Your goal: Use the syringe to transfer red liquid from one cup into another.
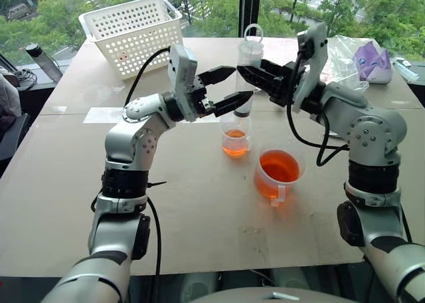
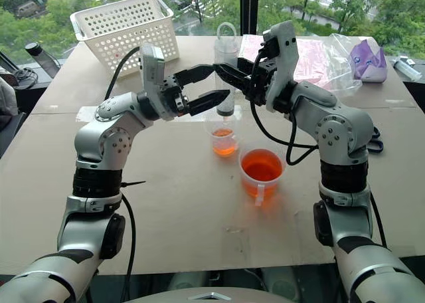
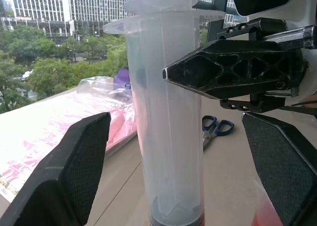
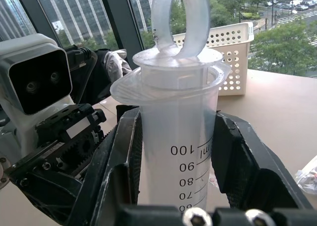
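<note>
The syringe [image 1: 251, 54] stands upright over the smaller cup [image 1: 236, 135], which holds a little red liquid [image 1: 235, 145]. My right gripper [image 1: 251, 77] is shut on its barrel [image 4: 173, 137] just under the flange, and the plunger looks pushed down. My left gripper [image 1: 229, 90] is open, one finger on each side of the barrel [image 3: 166, 127] without touching it. The wider beaker [image 1: 277, 173], with spout and handle, sits nearer me and to the right, about half full of red liquid [image 2: 261, 166].
A white perforated basket [image 1: 133, 30] stands at the table's back left. A clear bag with a purple object [image 1: 372, 60] and a pink sheet [image 2: 312, 54] lie at the back right. Blue-handled scissors [image 3: 215, 127] lie on the table, and a bottle [image 1: 43, 60] stands beyond the left edge.
</note>
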Available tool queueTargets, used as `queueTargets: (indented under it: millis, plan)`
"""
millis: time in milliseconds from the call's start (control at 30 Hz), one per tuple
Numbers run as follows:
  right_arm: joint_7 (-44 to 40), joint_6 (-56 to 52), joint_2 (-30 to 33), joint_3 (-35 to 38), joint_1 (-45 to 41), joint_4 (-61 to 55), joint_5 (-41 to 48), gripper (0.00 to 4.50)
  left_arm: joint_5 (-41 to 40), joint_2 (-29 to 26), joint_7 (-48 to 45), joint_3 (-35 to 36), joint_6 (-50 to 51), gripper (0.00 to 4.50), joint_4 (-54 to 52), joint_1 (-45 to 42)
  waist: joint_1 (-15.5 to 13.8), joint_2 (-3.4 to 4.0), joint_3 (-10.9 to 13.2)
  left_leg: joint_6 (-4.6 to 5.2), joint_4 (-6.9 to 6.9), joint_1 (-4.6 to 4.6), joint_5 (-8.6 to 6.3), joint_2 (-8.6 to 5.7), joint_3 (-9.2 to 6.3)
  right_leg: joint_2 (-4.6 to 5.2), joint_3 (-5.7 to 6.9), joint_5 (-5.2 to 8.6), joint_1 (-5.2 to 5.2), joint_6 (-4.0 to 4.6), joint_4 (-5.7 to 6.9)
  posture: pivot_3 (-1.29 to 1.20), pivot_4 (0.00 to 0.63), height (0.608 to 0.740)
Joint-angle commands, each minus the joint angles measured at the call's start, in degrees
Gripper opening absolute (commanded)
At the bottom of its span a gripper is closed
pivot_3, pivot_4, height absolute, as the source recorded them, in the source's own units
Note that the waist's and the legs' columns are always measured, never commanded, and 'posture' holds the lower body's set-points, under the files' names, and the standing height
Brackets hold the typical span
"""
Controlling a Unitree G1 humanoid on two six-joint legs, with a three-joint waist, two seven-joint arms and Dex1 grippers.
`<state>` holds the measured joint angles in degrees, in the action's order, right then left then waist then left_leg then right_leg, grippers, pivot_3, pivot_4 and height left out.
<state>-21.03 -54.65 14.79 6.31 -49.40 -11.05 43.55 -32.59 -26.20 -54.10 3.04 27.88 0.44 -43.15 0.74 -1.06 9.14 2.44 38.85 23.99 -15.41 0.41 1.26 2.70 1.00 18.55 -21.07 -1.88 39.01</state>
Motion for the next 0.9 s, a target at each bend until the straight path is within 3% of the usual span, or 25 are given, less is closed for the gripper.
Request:
queueTargets:
  millis: [33,200,300,400,500,600,767,900]
  plan:
    - [1.2,-0.4,1.2,6.5,-2.7,-1.6,4.8,1.65,-3.0,-3.0,-1.2,3.2,1.6,4.34,-3.5,-2.3,0.0,0.01,0.0,0.0,0.0,0.0,0.0,0.0,0.0,0.0,0.0,0.0,0.0,0.0,0.0,0.0,0.15,0.74]
    - [3.5,-8.2,9.1,15.5,-3.3,-2.3,14.1,1.65,-8.3,-7.2,0.4,8.8,6.5,4.34,-4.4,-5.1,-0.2,0.02,0.0,0.0,-0.05,0.01,0.0,0.0,0.0,0.02,0.01,0.0,0.0,0.0,-0.04,0.0,0.15,0.74]
    - [4.6,-18.0,19.2,19.9,-3.8,-0.1,19.7,1.65,-9.8,-11.1,1.0,11.9,9.2,4.34,-3.7,-4.7,0.0,0.03,0.0,0.0,-0.14,0.01,0.0,-0.01,0.03,0.06,0.0,0.0,0.0,0.0,-0.08,0.0,0.15,0.74]
    - [3.3,-30.5,31.3,21.3,-3.3,2.7,23.0,1.65,-7.1,-18.0,-2.3,11.6,9.9,4.34,-6.0,3.0,0.2,0.08,0.0,0.0,-0.34,-0.07,0.0,-0.01,0.11,0.06,-0.08,0.0,-0.04,0.01,-0.09,0.0,0.15,0.74]
    - [1.5,-37.3,40.3,18.1,-1.1,5.0,27.3,1.65,-6.4,-22.1,-5.2,10.4,9.4,4.34,-9.6,10.9,0.4,0.1,0.1,0.0,-0.6,-0.14,0.0,0.03,0.28,0.02,-0.27,0.02,-0.14,0.03,-0.12,0.0,0.15,0.74]
    - [-1.8,-37.9,51.8,5.7,4.3,1.7,26.7,1.65,-6.5,-23.6,-6.8,9.5,9.7,4.34,-13.0,16.3,0.0,0.09,0.1,0.0,-0.56,-0.08,0.0,0.07,0.29,0.04,-0.28,0.02,-0.19,0.03,-0.14,0.0,0.15,0.74]
    - [-1.5,-37.9,52.6,-3.3,7.4,-1.2,24.3,1.65,-1.1,-25.3,-8.1,5.4,5.4,4.34,-15.3,21.6,0.0,0.1,0.1,0.26,-0.45,-0.11,-0.15,0.06,0.32,0.11,-0.31,-0.01,-0.14,0.04,-0.07,0.0,0.15,0.74]
    - [0.6,-37.5,45.7,-6.0,7.6,-1.4,20.3,1.65,0.6,-24.6,-7.5,4.6,3.6,4.34,-16.7,24.1,0.1,0.1,0.1,0.05,-0.49,-0.12,-0.03,0.07,0.3,0.07,-0.31,-0.01,-0.17,0.04,-0.06,0.0,0.15,0.74]
